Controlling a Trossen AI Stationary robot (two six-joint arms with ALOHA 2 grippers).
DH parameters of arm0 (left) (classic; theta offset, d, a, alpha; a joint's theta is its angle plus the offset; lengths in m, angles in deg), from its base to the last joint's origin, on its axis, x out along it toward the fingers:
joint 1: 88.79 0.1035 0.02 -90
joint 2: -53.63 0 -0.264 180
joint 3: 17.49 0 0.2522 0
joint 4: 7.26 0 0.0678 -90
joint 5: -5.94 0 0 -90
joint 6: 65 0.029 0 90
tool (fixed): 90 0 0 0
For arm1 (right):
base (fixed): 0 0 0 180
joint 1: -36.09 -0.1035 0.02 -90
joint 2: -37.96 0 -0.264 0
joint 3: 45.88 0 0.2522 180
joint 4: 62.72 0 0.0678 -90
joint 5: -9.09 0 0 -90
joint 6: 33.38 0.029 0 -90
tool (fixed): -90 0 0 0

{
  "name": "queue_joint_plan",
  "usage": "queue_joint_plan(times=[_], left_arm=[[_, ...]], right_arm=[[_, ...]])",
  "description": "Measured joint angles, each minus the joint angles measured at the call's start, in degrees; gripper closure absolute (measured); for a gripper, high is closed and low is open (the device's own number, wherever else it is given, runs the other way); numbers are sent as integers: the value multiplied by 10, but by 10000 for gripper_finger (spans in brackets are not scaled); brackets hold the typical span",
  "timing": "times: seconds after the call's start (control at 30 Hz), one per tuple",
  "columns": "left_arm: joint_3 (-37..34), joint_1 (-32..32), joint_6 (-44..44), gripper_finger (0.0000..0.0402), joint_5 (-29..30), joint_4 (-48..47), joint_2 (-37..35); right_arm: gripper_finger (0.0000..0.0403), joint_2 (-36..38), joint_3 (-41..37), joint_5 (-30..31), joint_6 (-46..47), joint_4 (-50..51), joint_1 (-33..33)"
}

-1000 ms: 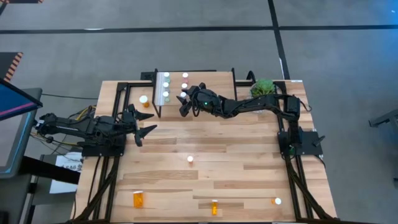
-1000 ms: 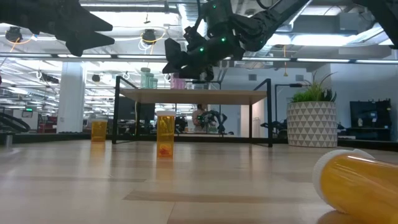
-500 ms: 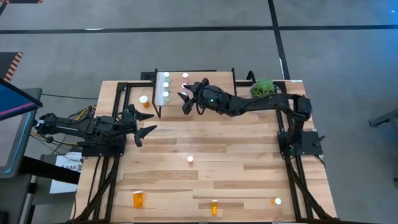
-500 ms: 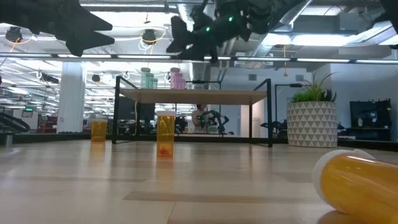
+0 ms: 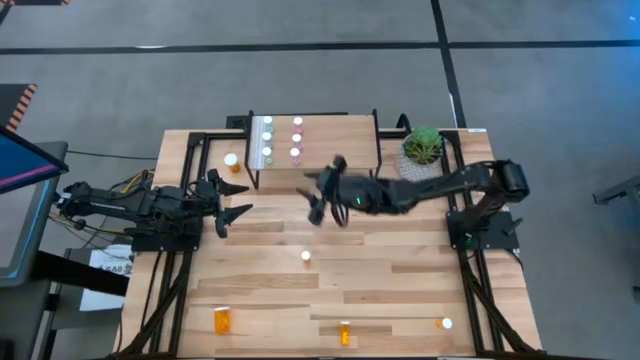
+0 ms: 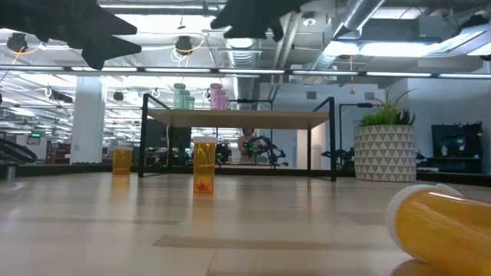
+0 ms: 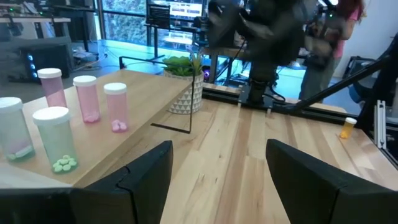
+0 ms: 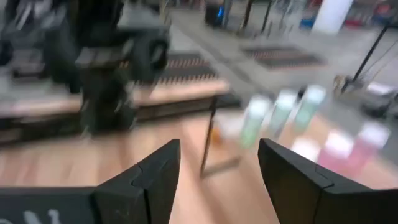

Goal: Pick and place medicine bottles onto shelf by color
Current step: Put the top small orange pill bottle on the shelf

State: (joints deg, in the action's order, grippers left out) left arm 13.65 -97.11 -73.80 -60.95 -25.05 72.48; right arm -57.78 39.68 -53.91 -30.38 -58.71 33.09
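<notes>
The shelf carries six bottles: green bottles in one row, pink bottles in the next, sorted by colour. The right claw hangs in front of the shelf, jaws wide apart, holding nothing. A second ago it stood at the pink row; it has pulled clear. The left claw waits left of the shelf, open and empty, unmoved. One orange bottle stands right beside the shelf's left end; the others are well away from the shelf.

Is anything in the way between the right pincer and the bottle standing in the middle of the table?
Nothing visible is. The right pincer hangs open and empty over bare table, and the white-capped bottle stands alone nearby, toward the front. The shelf and plant are behind it.
</notes>
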Motion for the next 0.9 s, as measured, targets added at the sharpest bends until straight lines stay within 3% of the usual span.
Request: queue_joint_plan(times=[0.2, 0.4, 0.53, 0.9], left_arm=[[0, 0, 0, 156, 0, 0, 0], [0, 0, 0, 156, 8, 7, 0], [0, 0, 2, 156, 14, 10, 0], [0, 0, 0, 156, 14, 9, 0]], right_arm=[[163, 56, -145, 63, 113, -21, -79], [163, 50, -259, 56, 148, -219, -162], [163, -27, -252, 50, 137, -295, -198], [163, -170, -163, 43, 167, -296, -188]])
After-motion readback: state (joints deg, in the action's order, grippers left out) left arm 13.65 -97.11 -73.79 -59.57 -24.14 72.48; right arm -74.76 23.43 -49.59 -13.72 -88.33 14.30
